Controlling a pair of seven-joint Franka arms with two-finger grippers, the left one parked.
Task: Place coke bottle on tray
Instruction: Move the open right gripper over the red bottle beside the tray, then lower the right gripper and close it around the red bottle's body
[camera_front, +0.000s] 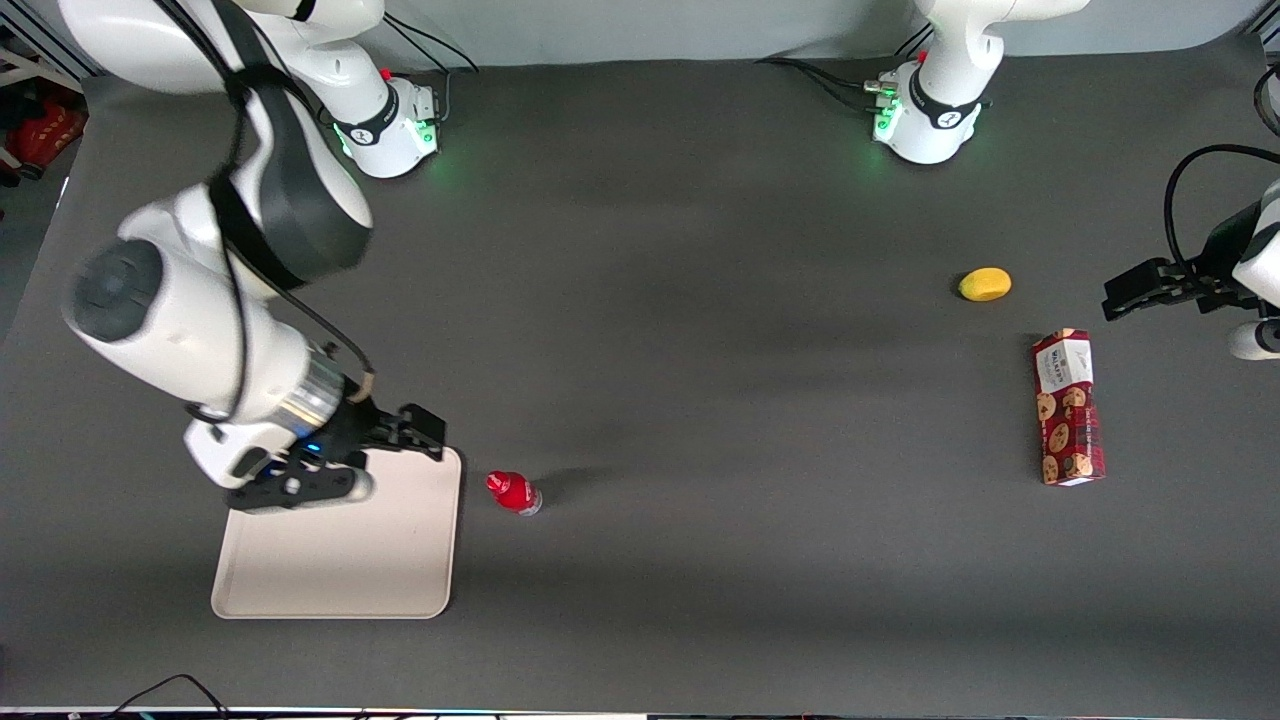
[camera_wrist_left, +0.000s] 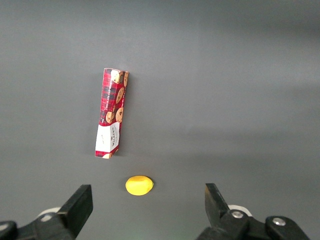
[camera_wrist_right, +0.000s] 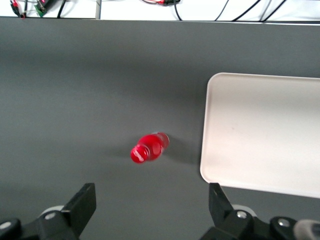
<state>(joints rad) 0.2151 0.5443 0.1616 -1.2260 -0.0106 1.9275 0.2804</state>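
Observation:
The coke bottle is small and red with a red cap. It stands upright on the dark table, just beside the tray's edge. It also shows in the right wrist view. The tray is a large flat cream-beige rectangle with nothing on it, also seen in the right wrist view. My gripper hovers above the tray's corner that is farther from the front camera, a short way from the bottle. It is open and holds nothing; in the right wrist view its fingers stand wide apart.
A long red cookie box and a small yellow fruit lie toward the parked arm's end of the table. Both show in the left wrist view, the box and the fruit. The arm bases stand at the table's back edge.

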